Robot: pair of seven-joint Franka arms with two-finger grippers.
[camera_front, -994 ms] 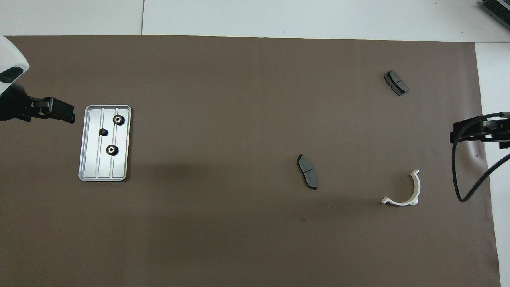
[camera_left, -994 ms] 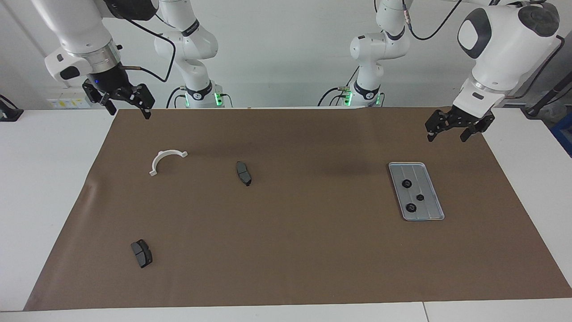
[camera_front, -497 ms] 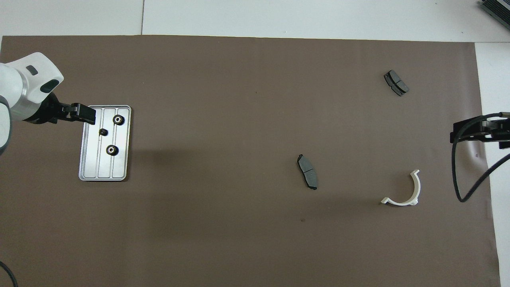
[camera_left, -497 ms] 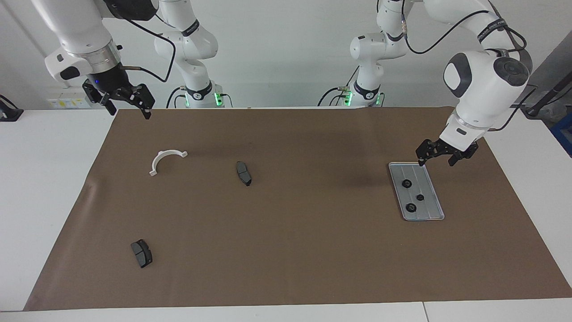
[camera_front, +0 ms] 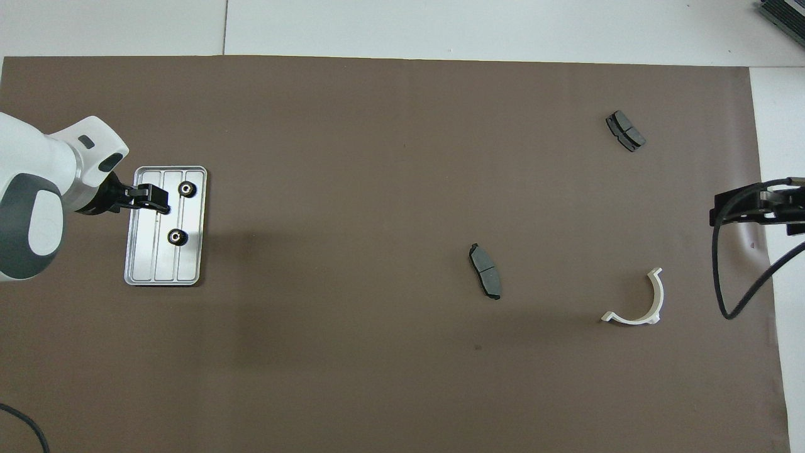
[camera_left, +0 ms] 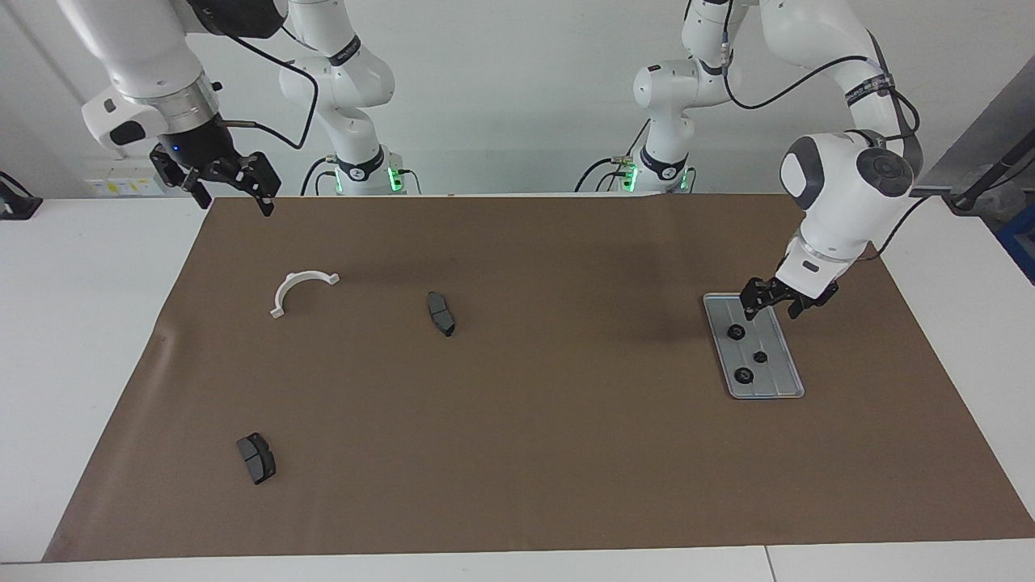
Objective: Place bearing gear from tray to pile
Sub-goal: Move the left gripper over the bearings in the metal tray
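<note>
- Flat silver-grey ridged metal tray [camera_left: 780, 380], toward the left arm's end, holds three small black toothed bearing gears [camera_left: 743, 375]
- Left gripper [camera_left: 772, 305] hovers above them, fingers apart
- Right gripper [camera_left: 229, 187] waits, open
- Gears look rigid, light (likely slippery); pinch across the toothed rim

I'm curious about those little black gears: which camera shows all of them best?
The facing view: all three gears lie uncovered on the tray. In the overhead view the left gripper covers one.
</note>
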